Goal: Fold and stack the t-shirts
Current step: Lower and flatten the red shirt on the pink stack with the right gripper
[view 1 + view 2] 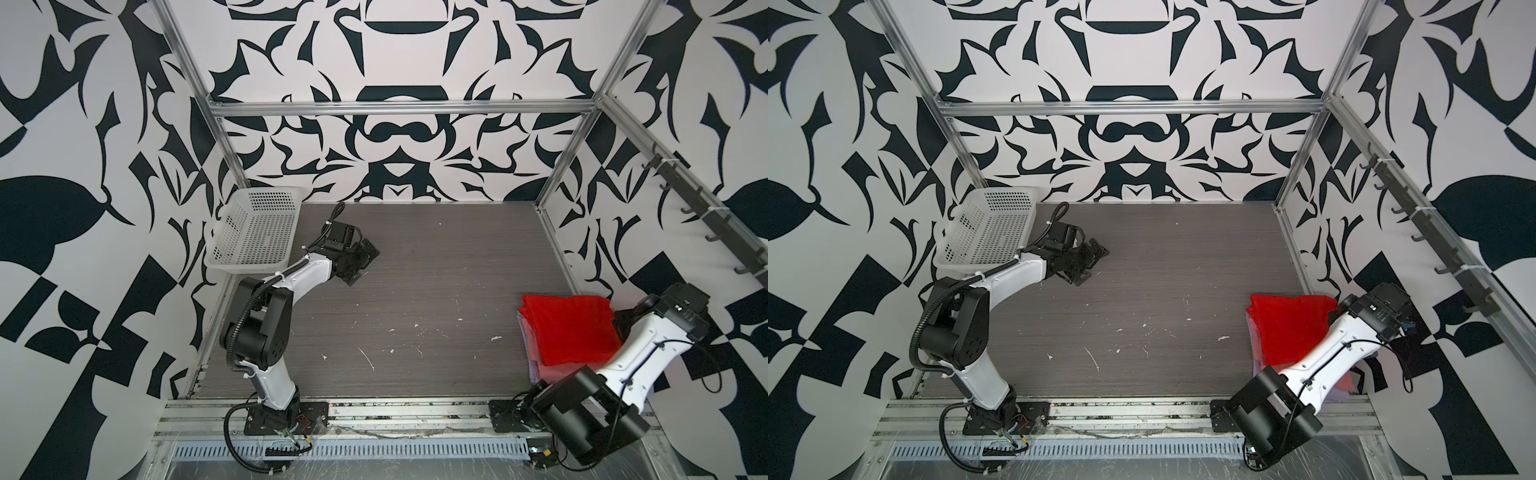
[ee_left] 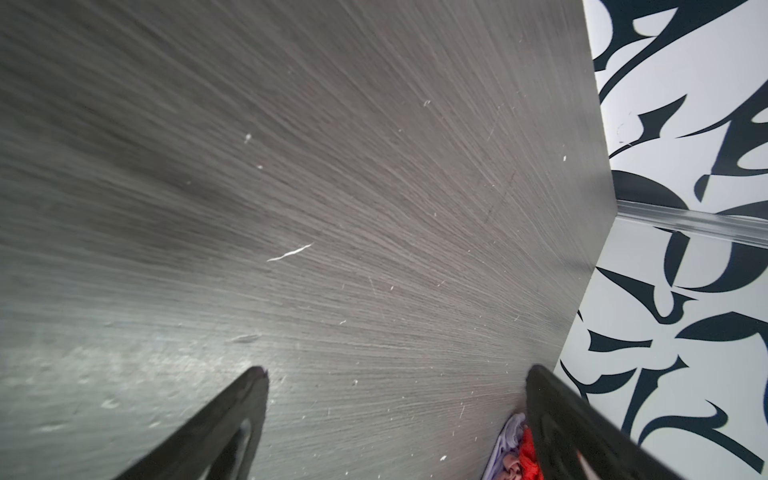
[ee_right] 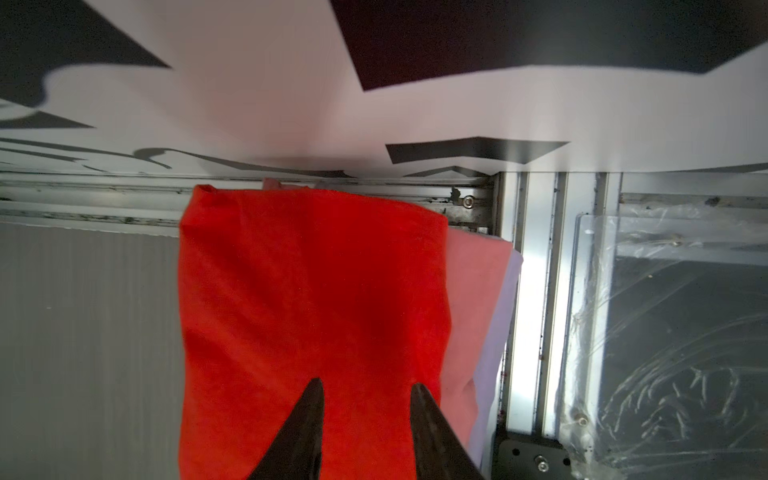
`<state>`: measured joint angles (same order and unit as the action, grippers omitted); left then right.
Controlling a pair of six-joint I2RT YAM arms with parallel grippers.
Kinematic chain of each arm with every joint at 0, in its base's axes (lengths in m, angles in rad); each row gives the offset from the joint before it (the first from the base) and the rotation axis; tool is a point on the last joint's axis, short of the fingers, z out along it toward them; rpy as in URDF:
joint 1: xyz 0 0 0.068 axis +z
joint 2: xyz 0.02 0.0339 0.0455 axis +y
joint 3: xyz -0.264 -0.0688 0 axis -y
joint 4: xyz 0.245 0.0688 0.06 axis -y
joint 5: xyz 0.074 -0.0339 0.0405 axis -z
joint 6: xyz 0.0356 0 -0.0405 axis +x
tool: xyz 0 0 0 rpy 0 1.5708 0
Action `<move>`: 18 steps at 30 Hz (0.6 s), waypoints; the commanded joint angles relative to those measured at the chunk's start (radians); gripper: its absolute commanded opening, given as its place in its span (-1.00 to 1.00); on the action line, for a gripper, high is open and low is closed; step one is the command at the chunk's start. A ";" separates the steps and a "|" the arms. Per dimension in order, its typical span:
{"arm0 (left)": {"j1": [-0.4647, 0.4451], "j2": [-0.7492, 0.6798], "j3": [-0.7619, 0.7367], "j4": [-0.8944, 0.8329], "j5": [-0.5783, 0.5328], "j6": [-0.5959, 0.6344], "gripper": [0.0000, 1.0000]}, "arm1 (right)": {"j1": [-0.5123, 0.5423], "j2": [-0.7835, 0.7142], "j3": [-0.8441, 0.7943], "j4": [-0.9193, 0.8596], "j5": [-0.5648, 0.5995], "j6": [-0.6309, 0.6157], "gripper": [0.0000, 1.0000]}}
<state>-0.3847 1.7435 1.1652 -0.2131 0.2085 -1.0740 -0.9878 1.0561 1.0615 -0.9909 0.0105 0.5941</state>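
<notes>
I am holding my right claw [image 3: 368,384] half open over the red t-shirt [image 1: 569,328], stacked on the pink t-shirt [image 3: 473,282] and lavender t-shirt [image 3: 496,345] at the lower right of the counter [image 1: 415,291], planning a straight lift so nothing drags.

Stack sits in the desk's [image 1: 415,291] near-right corner: top t-shirt [image 1: 569,332] on middle t-shirt [image 3: 473,291] on bottom t-shirt [image 3: 498,332]. Basket [image 1: 253,232] tilted at far-left edge. Left gripper [image 1: 361,262] just right of basket. Right gripper [image 3: 368,384] above top t-shirt.
</notes>
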 commanded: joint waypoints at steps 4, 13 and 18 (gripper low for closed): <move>0.006 0.019 0.055 -0.030 0.022 0.021 0.98 | 0.018 -0.044 0.114 -0.048 -0.058 0.103 -0.21; 0.013 -0.025 0.048 -0.061 -0.011 0.066 0.99 | 0.104 0.005 -0.134 0.251 -0.322 0.059 -0.26; 0.050 -0.099 -0.002 -0.085 -0.050 0.096 0.99 | 0.176 0.083 -0.215 0.177 -0.148 -0.009 -0.32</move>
<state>-0.3618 1.7092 1.1923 -0.2535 0.1978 -1.0119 -0.8387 1.1435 0.8757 -0.7952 -0.2283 0.6373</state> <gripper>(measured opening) 0.992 0.346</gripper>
